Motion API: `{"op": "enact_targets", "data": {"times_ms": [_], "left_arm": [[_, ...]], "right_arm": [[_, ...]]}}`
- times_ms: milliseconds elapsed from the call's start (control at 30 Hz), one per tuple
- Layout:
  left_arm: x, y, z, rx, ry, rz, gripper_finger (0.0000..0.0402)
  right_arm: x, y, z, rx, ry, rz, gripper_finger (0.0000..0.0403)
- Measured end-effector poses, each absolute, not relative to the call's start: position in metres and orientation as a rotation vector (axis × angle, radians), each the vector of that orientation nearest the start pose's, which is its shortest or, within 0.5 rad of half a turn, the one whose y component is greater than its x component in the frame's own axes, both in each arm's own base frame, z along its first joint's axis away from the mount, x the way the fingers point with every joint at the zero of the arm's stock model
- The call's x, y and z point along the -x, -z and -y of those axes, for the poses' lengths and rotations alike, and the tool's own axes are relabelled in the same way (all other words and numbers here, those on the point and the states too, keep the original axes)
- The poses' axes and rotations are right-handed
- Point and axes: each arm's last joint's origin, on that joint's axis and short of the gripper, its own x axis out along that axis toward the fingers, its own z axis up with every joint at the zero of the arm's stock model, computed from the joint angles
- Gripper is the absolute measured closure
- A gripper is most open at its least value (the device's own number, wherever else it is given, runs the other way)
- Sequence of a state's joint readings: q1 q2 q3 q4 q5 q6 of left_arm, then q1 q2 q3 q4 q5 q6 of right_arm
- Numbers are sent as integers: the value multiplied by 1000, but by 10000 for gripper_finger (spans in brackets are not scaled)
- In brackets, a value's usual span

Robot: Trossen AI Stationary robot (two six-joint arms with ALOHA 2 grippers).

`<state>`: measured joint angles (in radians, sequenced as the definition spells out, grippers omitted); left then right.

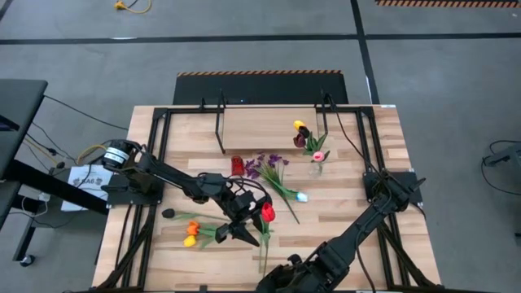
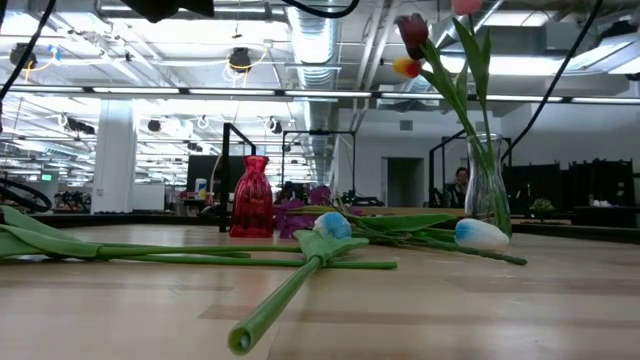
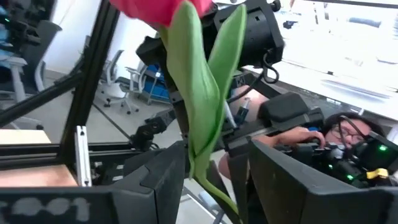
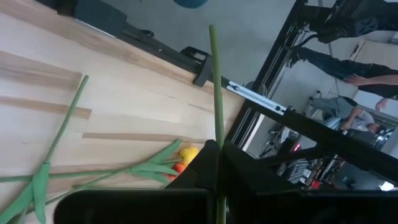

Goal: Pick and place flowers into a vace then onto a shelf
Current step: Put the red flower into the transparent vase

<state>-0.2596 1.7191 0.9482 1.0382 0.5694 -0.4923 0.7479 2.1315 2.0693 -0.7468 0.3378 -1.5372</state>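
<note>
A red tulip (image 1: 267, 213) hangs above the table's near middle, its blossom (image 3: 161, 9) and green leaves (image 3: 199, 93) above my left gripper (image 3: 217, 168). That gripper (image 1: 251, 230) is open, one finger on either side of the stem. My right gripper (image 1: 282, 264) is shut on the same stem nearer its cut end. A clear vase (image 1: 316, 168) holding yellow, maroon and pink tulips stands by the near right corner of the shelf (image 1: 269, 130), a light board on black legs at the far side. My left gripper has the leaf base close by one finger (image 3: 168, 174); I cannot tell if they touch. My right gripper pinches the green stem (image 4: 215, 134) between its two shut fingers, which lie across it. The cut end (image 4: 211, 28) sticks out past them. The stem is clear of the table.
Orange and yellow tulips (image 1: 191, 232) lie at the near left, and a white-blue tulip (image 1: 303, 196) lies at the middle. A loose stem (image 2: 290, 290) points at the near edge. A red vase (image 1: 237, 165) and a purple sprig (image 1: 269, 163) sit before the shelf. A person (image 3: 317, 134) is beyond the table.
</note>
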Motion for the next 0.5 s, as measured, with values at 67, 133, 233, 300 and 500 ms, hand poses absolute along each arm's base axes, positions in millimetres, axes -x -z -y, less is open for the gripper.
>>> {"op": "enact_targets", "data": {"times_ms": [67,133,233,300,500], "left_arm": [[-349,-261,109,416,864,67,235],[-350,-261,108,414,846,75,235],[-350,-261,108,412,839,78,235],[-350,-261,108,410,839,78,235],[-350,-261,108,399,840,82,235]], "right_arm": [[-356,-303,-313,1859,-885,-276,396],[-358,-303,-312,1850,-879,-284,396],[-359,-303,-310,1847,-875,-289,396],[-360,-303,-309,1847,-874,-291,396],[-360,-303,-309,1846,-875,-290,396]]}}
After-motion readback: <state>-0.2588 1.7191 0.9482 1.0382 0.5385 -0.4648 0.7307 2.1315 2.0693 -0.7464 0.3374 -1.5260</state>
